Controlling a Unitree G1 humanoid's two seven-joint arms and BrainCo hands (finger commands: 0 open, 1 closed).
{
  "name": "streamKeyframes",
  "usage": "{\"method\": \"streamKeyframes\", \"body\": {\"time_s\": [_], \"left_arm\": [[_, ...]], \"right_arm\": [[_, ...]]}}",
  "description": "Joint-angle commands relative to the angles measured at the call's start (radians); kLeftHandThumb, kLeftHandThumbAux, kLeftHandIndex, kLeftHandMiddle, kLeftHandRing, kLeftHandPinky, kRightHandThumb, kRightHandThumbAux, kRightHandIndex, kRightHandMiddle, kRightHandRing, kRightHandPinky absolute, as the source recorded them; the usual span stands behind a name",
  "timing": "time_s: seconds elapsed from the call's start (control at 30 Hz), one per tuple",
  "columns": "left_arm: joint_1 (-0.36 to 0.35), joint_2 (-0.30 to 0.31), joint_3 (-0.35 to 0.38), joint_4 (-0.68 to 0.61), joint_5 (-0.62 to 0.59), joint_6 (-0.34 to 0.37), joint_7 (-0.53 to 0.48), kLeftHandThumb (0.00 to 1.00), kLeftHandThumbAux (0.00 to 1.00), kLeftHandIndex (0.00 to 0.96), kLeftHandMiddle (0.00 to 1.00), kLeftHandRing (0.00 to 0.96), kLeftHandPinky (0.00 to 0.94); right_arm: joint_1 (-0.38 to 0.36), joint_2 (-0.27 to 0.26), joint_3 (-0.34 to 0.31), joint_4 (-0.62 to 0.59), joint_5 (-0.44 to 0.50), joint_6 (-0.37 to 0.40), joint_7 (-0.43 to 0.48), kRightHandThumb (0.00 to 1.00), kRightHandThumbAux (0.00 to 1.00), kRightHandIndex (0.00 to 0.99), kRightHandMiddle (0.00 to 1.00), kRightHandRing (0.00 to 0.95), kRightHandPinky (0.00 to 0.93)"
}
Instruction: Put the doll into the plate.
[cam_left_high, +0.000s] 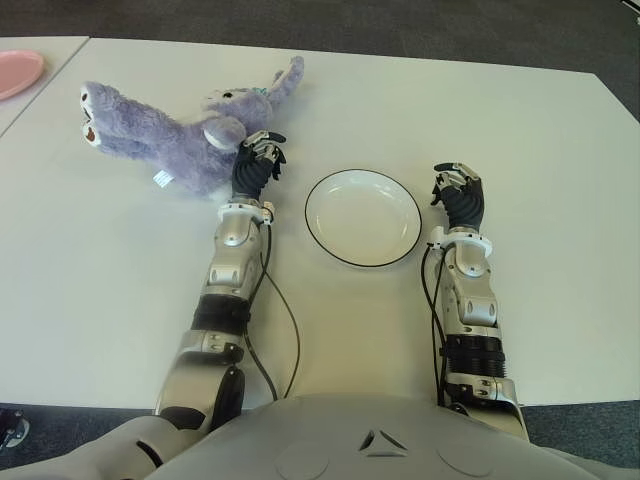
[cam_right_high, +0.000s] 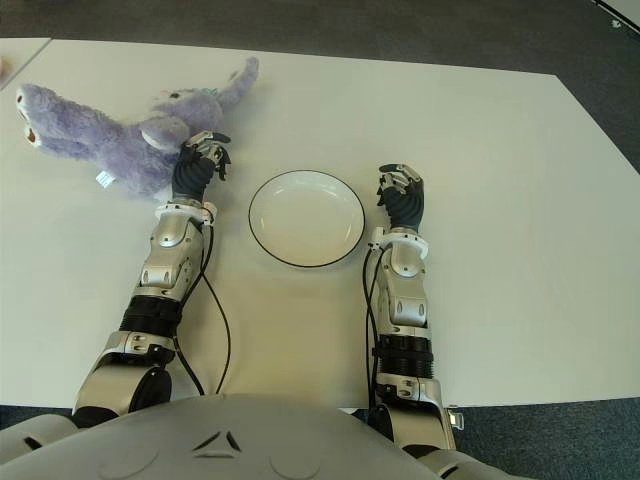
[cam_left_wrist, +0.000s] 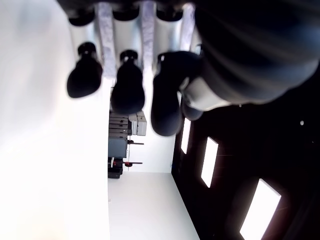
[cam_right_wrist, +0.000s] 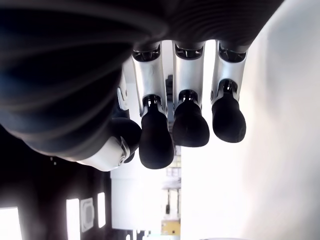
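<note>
Two hands up: left hand (cam_left_high: 260, 158) at centre-left, beside purple doll (cam_left_high: 165, 130), fingers loose, holding nothing. Right hand (cam_left_high: 460, 193) right of empty plate (cam_left_high: 362, 217), relaxed, empty.

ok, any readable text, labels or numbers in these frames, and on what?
None readable.
Small white tag on the purple plush doll: too small to tell if printed.
White round plate with dark rim: no markings.
White table: bare of text.
Left hand and right hand: no legible labels.
</note>
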Motion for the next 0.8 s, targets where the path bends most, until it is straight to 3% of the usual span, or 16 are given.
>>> {"method": "streamKeyframes", "body": {"time_s": [0.03, 0.8], "left_arm": [[0.040, 0.011, -0.009, 0.013, 0.011, -0.012, -0.013, 0.721, 0.696, 0.446, 0.731, 0.752, 0.732], [0.063, 0.058, -0.041, -0.005, 0.149, -0.169, 0.042, 0.717, 0.701, 0.444, 0.737, 0.759, 0.726]], "right_arm": [[0.054, 0.015, -0.008, 0.054, 0.007, 0.007, 0.006, 0.709, 0.716, 0.439, 0.753, 0.771, 0.706], [0.050, 0.009, 0.002, 0.056, -0.008, 0.017, 0.019, 0.708, 0.717, 0.440, 0.764, 0.778, 0.723]]}}
